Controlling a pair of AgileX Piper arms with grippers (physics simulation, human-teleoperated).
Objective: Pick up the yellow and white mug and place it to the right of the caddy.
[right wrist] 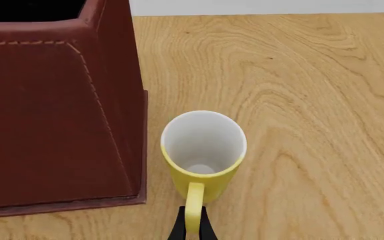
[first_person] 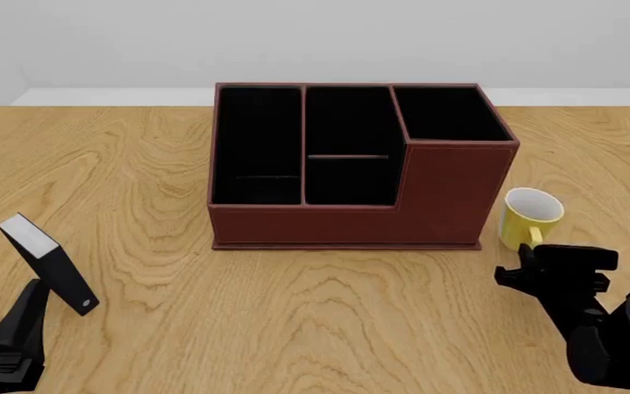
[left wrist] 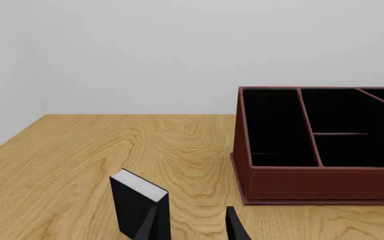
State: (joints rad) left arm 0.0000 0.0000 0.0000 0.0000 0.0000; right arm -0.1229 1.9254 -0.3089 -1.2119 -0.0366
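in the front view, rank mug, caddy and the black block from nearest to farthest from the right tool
1. yellow and white mug, just ahead of the right tool.
2. caddy, centre, left of the mug.
3. black block, far left, by the left arm.

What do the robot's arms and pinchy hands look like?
Both arms are plain black all over, with no visible cables or markings. The right arm has chunky rounded joints ending in a blocky right gripper. The left gripper has thin, tapered black fingers like flat blades that narrow to points. Only the ends of the arms show.
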